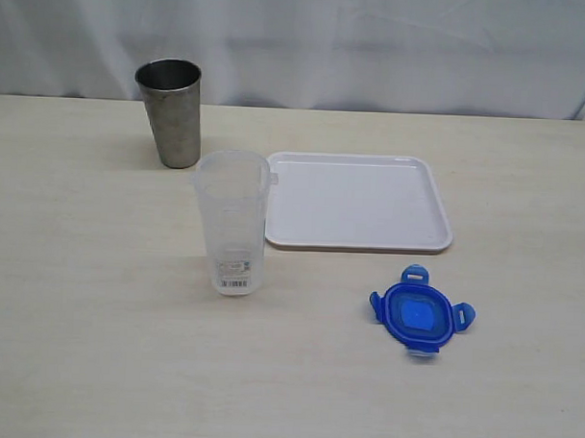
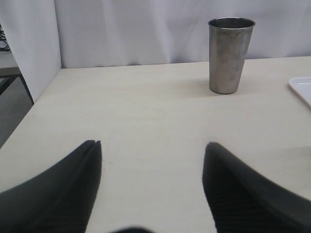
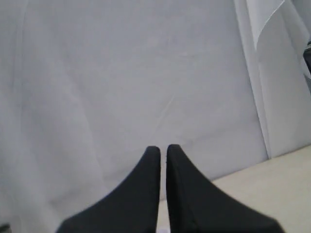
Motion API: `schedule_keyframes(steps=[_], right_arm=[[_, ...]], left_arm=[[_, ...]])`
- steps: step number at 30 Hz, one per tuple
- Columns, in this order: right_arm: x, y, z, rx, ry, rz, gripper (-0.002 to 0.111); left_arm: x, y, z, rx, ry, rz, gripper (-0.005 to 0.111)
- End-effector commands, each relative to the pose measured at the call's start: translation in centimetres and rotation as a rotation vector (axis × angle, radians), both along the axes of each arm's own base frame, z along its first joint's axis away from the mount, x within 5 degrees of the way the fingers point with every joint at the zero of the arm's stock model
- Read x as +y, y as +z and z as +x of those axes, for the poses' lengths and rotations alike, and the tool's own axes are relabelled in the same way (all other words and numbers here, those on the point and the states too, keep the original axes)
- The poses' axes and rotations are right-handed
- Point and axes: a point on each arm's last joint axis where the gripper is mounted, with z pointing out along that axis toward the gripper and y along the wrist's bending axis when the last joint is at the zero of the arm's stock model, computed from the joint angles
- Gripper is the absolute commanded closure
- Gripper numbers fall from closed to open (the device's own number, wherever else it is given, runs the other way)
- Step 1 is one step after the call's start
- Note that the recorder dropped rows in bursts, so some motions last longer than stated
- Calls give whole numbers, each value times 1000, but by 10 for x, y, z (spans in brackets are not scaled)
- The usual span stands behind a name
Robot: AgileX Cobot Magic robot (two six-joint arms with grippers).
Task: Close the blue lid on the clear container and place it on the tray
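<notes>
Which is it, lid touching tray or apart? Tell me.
Apart. The exterior view shows a strip of table between the lid and the tray.

Container label: barcode label (image 1: pixel 234 281) sits low on the clear container (image 1: pixel 231 212), near the base. The bars show, but the print is too small to read.
Lid top: blue lid (image 1: pixel 422 316), no lettering to make out.
Readable words or numbers: none.

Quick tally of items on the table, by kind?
metal cup: 1
clear container: 1
white tray: 1
blue lid: 1
Total: 4
</notes>
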Motion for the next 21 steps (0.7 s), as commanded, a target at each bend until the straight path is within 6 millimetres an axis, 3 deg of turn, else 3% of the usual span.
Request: schedule_keyframes(steps=[1, 4, 6, 9, 12, 16, 21], right_arm=[[-4, 5, -2, -68, -28, 90, 104], [-2, 4, -1, -27, -2, 82, 104], [1, 16, -4, -27, 22, 76, 104], [5, 45, -7, -30, 57, 44, 101], [9, 74, -2, 43, 90, -12, 91], [12, 108, 19, 233, 135, -107, 76], [13, 131, 65, 554, 192, -185, 76]], left_arm=[[0, 0, 0, -5, 1, 2, 49], [0, 0, 0, -5, 1, 2, 49], [0, 0, 0, -5, 1, 2, 49], [0, 0, 0, -5, 1, 2, 49], [0, 0, 0, -5, 1, 2, 49], [0, 0, 0, -5, 1, 2, 49], [0, 0, 0, -7, 1, 0, 49]])
